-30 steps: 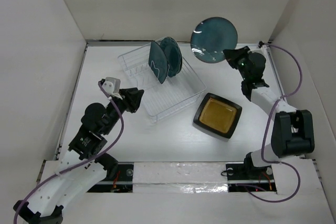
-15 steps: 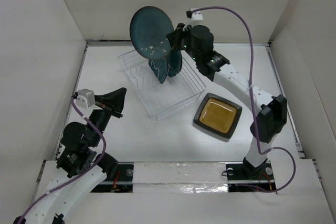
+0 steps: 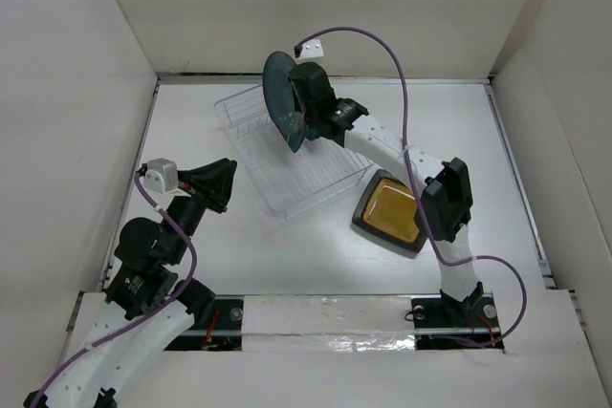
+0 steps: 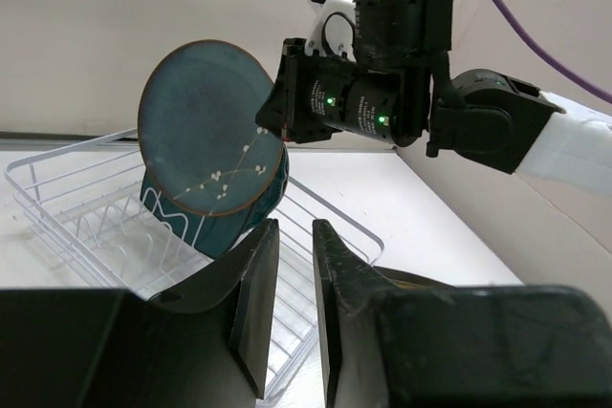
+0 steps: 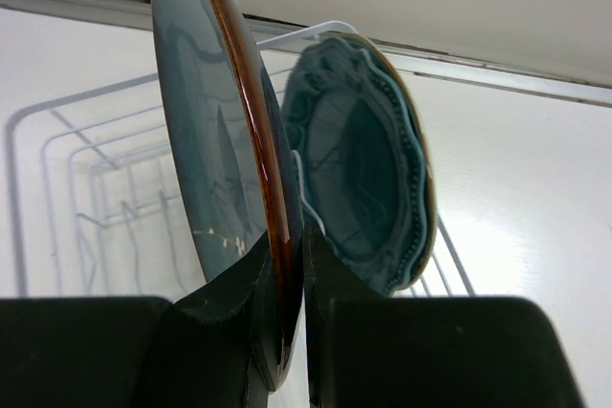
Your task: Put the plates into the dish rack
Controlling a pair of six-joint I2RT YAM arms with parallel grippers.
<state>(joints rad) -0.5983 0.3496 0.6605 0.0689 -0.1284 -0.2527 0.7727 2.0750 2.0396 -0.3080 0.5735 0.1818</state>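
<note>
My right gripper (image 3: 295,110) is shut on the rim of the dark teal round plate (image 3: 278,93), holding it upright on edge over the far end of the clear dish rack (image 3: 316,179). The right wrist view shows the plate (image 5: 206,131) pinched between the fingers, just left of the teal scalloped plate (image 5: 368,169) standing in the rack. A teal plate with white lines (image 4: 186,222) stands there too. The black-rimmed amber square plate (image 3: 390,212) lies flat right of the rack. My left gripper (image 3: 226,177) is slightly open and empty, left of the rack. The pale green glass plate is out of view.
White walls close in the table on the left, back and right. The right arm's forearm stretches over the rack's right side and the amber plate. The near slots of the rack (image 4: 57,188) hold nothing.
My right arm swung the dark teal plate from the back right across to the rack and brought it beside the standing plates. My left arm shifted only a little at the rack's left side.
</note>
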